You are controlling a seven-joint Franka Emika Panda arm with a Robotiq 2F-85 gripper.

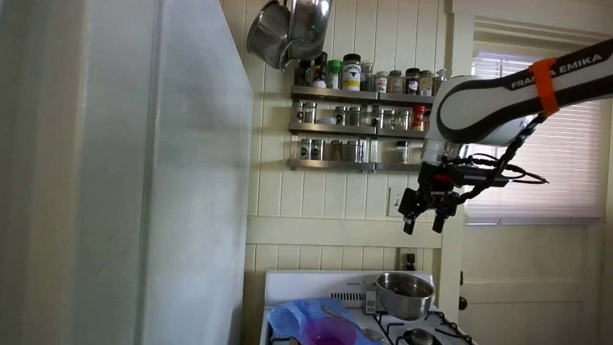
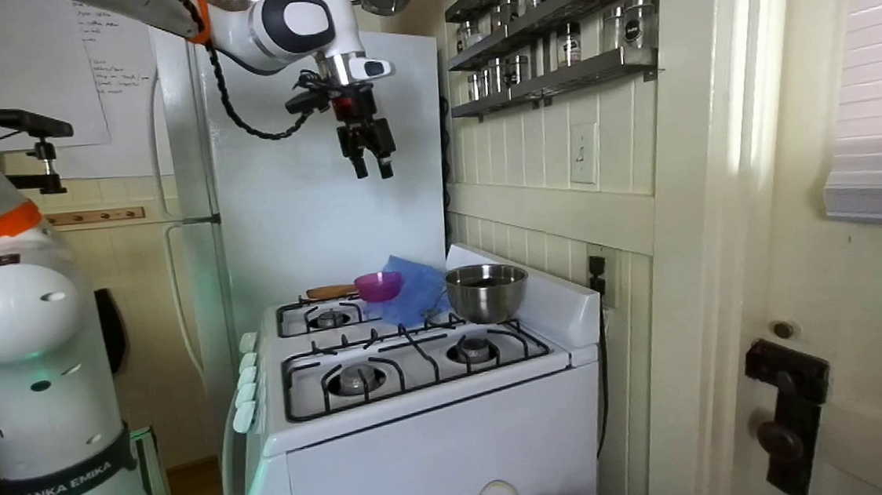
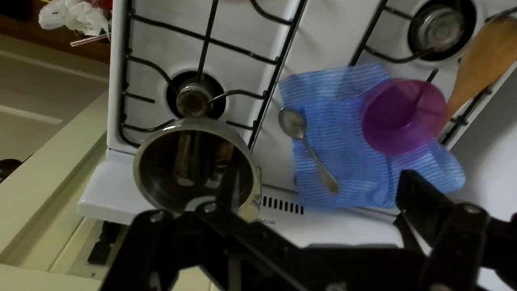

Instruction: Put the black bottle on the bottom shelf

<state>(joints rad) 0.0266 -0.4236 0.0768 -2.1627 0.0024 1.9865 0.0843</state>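
My gripper (image 1: 423, 227) is open with nothing between its fingers. It hangs above the stove, below and to one side of the spice rack, and points down. It also shows in an exterior view (image 2: 373, 169) and in the wrist view (image 3: 319, 184). The bottom shelf (image 1: 330, 164) is the lowest metal ledge on the wall, with several small jars on it. It shows in an exterior view (image 2: 562, 80) too. A steel pot (image 3: 141, 165) stands at the back of the stove. Two dim bottle-like shapes (image 3: 183, 155) show inside it. I cannot tell which thing is the black bottle.
Upper shelves (image 1: 335, 93) hold several spice bottles. Steel pans (image 1: 270, 36) hang near the rack. A fridge (image 2: 328, 209) stands beside the white stove (image 2: 439, 428). On the stove lie a blue cloth (image 3: 335, 161), a spoon (image 3: 317, 159), a purple bowl (image 3: 404, 117) and a wooden utensil (image 3: 480, 64).
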